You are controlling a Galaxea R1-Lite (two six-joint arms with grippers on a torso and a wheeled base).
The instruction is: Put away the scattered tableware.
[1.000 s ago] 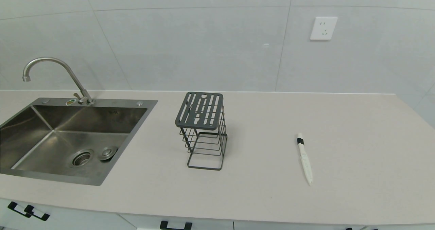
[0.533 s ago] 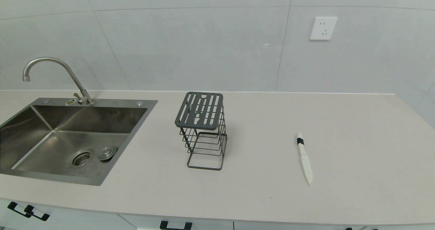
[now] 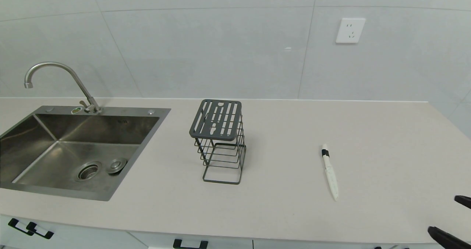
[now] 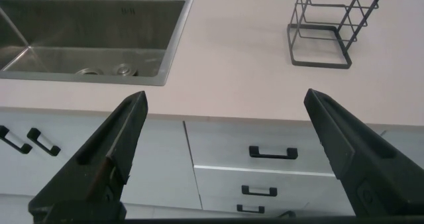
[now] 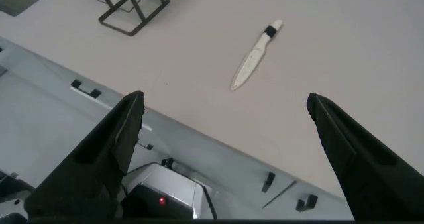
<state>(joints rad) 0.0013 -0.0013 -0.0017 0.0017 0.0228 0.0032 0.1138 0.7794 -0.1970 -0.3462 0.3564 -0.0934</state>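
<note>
Knife, white with a dark band near its far end, is laid flat on the surface, well to the right of the wire rack, with its pointed end turned toward the near edge. The rack is stood upright between the knife and the sink. The right tool is held over the near edge, near the knife but apart from it, with fingers spread wide and nothing between them. The left tool is held before the drawers, likewise spread and empty.
</note>
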